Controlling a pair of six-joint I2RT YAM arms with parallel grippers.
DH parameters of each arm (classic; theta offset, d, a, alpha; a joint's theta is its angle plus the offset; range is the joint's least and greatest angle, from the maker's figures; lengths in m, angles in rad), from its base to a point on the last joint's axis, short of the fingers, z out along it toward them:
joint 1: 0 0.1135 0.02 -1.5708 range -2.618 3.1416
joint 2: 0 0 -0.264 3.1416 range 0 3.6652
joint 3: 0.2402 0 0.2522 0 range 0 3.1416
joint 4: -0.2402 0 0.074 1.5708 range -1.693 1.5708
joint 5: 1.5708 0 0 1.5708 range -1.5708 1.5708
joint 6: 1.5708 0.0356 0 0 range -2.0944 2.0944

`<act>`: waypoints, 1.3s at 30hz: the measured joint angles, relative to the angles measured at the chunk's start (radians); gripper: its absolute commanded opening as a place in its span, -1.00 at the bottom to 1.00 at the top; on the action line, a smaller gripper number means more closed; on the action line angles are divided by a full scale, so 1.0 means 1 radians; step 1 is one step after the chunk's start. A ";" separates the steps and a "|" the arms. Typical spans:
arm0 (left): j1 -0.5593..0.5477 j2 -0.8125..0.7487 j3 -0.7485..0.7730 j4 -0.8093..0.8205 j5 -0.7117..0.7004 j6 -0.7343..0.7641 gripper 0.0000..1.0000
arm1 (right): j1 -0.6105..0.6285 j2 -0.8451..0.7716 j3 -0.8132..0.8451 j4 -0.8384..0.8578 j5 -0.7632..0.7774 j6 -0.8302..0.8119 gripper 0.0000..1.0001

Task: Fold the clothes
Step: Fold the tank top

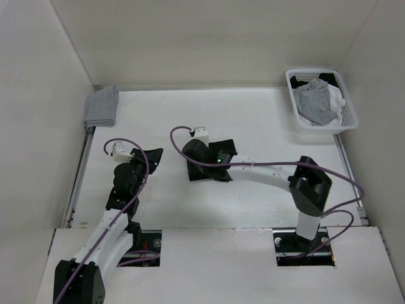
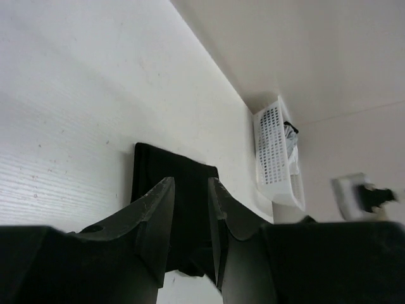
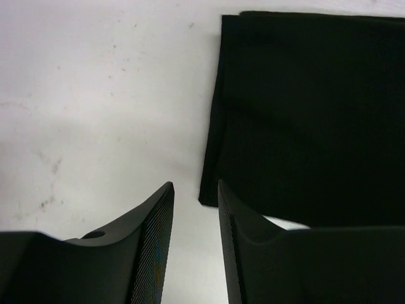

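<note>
The right gripper (image 3: 195, 185) and left gripper (image 2: 190, 180) stand narrowly parted, empty. The folded black T-shirt (image 3: 310, 114) lies just beside the right one.

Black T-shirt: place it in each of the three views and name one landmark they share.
Top external: black T-shirt at table centre, partly under the right arm.
Left wrist: lower centre, beyond the fingers.
Right wrist: upper right, reaching the right edge.
Shared landmark: the white table it lies on.
</note>
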 measured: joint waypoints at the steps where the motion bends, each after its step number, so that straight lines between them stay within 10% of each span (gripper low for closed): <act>1: -0.014 0.022 0.000 0.007 -0.002 -0.002 -0.47 | -0.007 -0.045 -0.051 0.026 -0.005 0.001 -0.35; 7: -0.200 0.241 0.030 0.085 -0.022 -0.003 -0.48 | -0.184 -0.336 -0.359 0.245 -0.116 0.022 -0.97; 15: -0.430 0.571 0.138 0.211 -0.053 0.046 -0.50 | -0.373 -0.383 -0.698 0.571 -0.309 0.051 -0.95; 25: -0.464 0.833 0.176 0.279 -0.077 0.071 -0.53 | -0.495 -0.226 -0.767 0.849 -0.462 0.142 -0.93; 39: -0.415 0.460 0.030 0.186 -0.100 0.082 -0.40 | -0.557 -0.329 -0.851 0.829 -0.489 0.196 -0.63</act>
